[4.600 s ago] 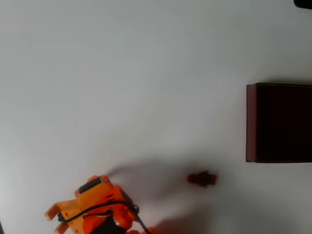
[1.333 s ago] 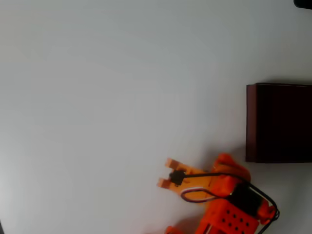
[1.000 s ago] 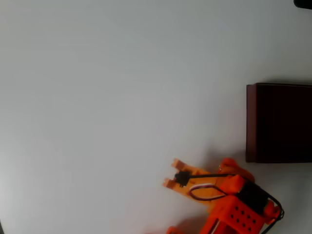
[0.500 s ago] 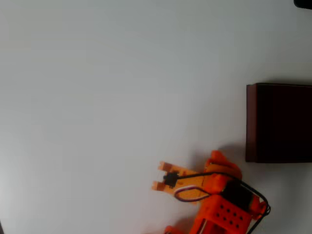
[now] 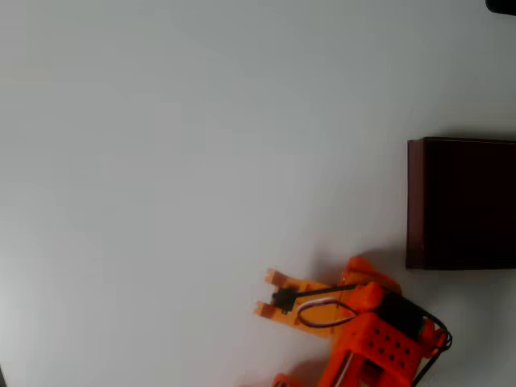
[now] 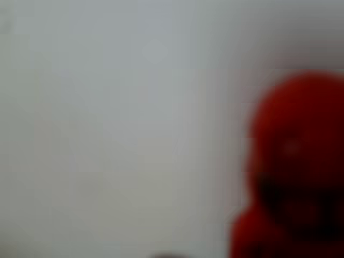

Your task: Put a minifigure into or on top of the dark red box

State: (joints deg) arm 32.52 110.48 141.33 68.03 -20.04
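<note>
An orange robot arm is seen from overhead at the bottom edge of a plain white table, its body reaching in from the lower right and its wrist end pointing left. A black cable is looped across the top of the arm. The gripper is taken to lie under the rounded orange part at the arm's upper edge, just below and left of the dark red box; its fingertips are hidden beneath the arm, so whether the jaws are parted or clenched cannot be told.

The dark red box is set against the right edge of the overhead view, cut off by the frame. Its nearly black inside is turned up to the camera, and a lighter reddish-brown wall is shown along its left side. The box is standing apart from the arm, with a narrow strip of white table between its lower left corner and the orange housing.

In the wrist view, a rounded red shape with a darker band across its lower part is shown very close to the lens and badly out of focus, at the right side of the picture against the pale table. It is taken to be the minifigure. Whether it is gripped or merely lying near the camera cannot be told.
</note>
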